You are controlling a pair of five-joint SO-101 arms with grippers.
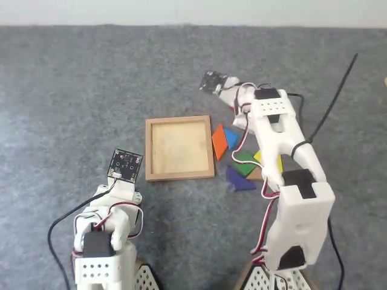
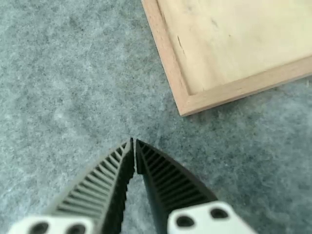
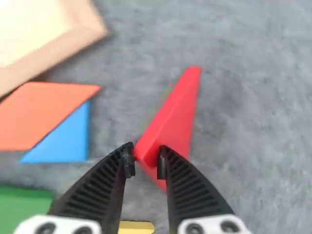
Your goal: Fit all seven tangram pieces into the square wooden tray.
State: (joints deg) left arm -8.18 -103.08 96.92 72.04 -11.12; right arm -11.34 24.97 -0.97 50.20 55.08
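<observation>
Grey felt surface (image 1: 72, 90); right end effector (image 3: 144, 156) clamps the red piece (image 3: 175, 112), tipped on edge, long axis pointing away from it, near the wooden tray (image 1: 179, 148); left end effector (image 2: 134, 144) pinched closed, empty, by a tray corner.

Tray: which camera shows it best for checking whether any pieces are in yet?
The high view: the whole tray shows, all four rims and a bare floor. The left wrist view catches one corner and some floor, the right wrist view just a rim corner.
</observation>
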